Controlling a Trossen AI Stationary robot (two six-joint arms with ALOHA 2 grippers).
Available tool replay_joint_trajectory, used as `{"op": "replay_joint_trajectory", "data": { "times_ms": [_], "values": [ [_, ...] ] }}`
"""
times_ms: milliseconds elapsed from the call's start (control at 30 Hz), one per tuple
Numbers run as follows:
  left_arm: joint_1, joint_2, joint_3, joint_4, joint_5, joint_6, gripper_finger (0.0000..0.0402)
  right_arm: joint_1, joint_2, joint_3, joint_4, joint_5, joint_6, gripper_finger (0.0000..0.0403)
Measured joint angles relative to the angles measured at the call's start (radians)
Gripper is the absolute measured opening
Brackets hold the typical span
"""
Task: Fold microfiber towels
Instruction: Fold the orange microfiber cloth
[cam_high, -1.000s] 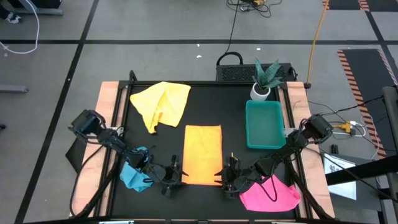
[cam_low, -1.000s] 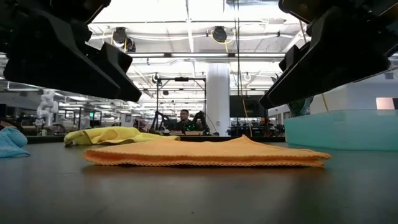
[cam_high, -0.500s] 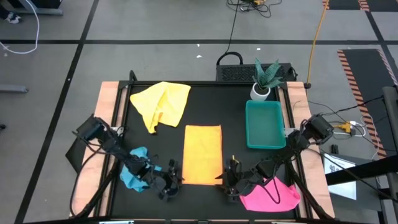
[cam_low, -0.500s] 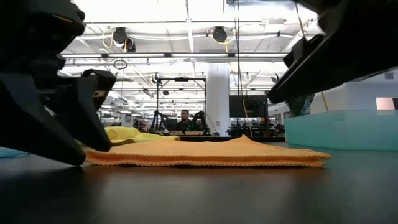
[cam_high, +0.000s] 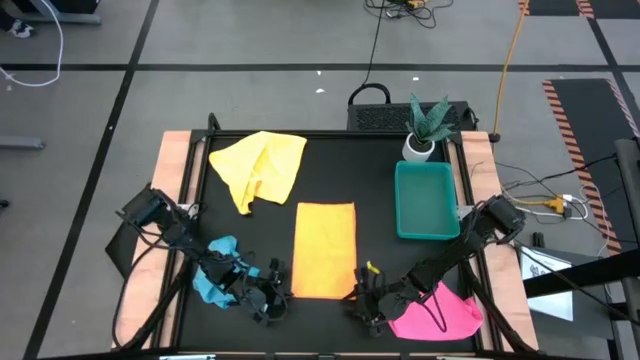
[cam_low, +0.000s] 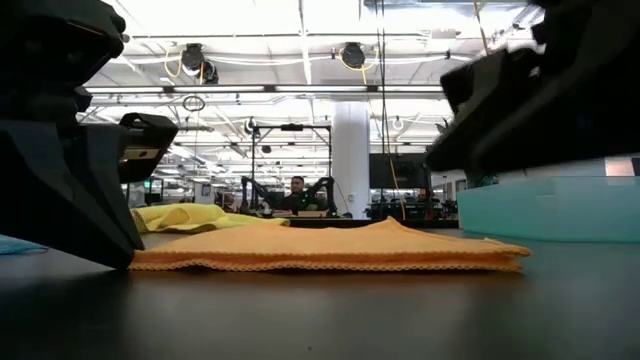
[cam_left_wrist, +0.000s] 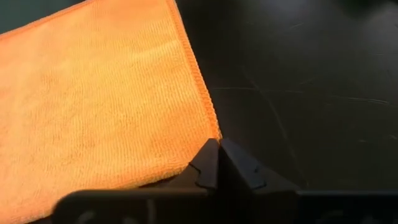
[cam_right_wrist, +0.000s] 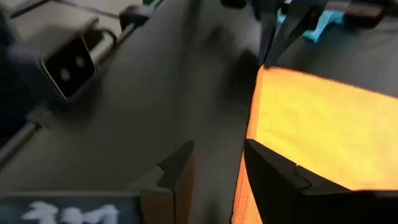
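Note:
An orange-yellow towel (cam_high: 325, 248) lies flat as a long rectangle on the black table top (cam_high: 330, 170). My left gripper (cam_left_wrist: 219, 149) is shut at its near left corner, low on the table at the towel's left end (cam_low: 135, 262) in the low view. My right gripper (cam_right_wrist: 217, 162) is open at the near right corner: one finger (cam_right_wrist: 273, 177) stands over the towel's edge (cam_right_wrist: 247, 149), the other (cam_right_wrist: 177, 165) over bare table. Whether it touches the cloth I cannot tell. A crumpled yellow towel (cam_high: 260, 168), a blue towel (cam_high: 215, 275) and a pink towel (cam_high: 435, 312) lie apart. My left gripper pinches the orange-yellow towel's near left corner (cam_left_wrist: 213, 132) between its two fingertips (cam_left_wrist: 208, 163), only at their free ends. The fingers slant down at it from the table's near left. The corner and the rest of the towel lie flat on the table.
A green tray (cam_high: 425, 200) stands right of the towel, with a potted plant (cam_high: 425, 130) behind it. The crumpled yellow towel fills the far left, the blue one lies under my left arm, and the pink one lies by my right arm at the near right.
My left gripper has sunk toward the table's near edge to the towel's near left corner and has shut there. My right gripper has gone down and toward the near edge to the near right corner, rolling as it went. The towel has stayed flat.

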Motion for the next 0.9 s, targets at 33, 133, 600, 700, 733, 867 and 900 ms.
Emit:
{"op": "replay_joint_trajectory", "data": {
  "times_ms": [33,133,600,700,733,867,900],
  "values": [
    [0.000,0.000,0.000,0.009,-0.004,-0.005,0.0006,-0.002,0.011,0.001,0.012,-0.002,-0.002,0.0147],
    [0.000,-0.005,-0.001,0.051,-0.014,-0.015,0.0012,-0.005,0.037,0.007,0.015,-0.001,-0.011,0.0165],
    [-0.020,-0.034,-0.001,0.139,-0.019,-0.043,0.0004,-0.019,0.061,0.054,-0.171,0.052,-0.014,0.0169],
    [-0.021,-0.034,-0.001,0.139,-0.018,-0.049,0.0007,-0.019,0.061,0.054,-0.195,0.052,-0.013,0.0158],
    [-0.023,-0.034,-0.001,0.139,-0.018,-0.051,0.0010,-0.019,0.061,0.055,-0.206,0.052,-0.008,0.0154],
    [-0.034,-0.034,-0.001,0.142,-0.037,-0.045,0.0009,-0.019,0.060,0.055,-0.232,0.052,0.010,0.0130],
    [-0.036,-0.034,-0.001,0.141,-0.041,-0.043,0.0006,-0.021,0.060,0.056,-0.236,0.052,0.017,0.0121]
  ]
}}
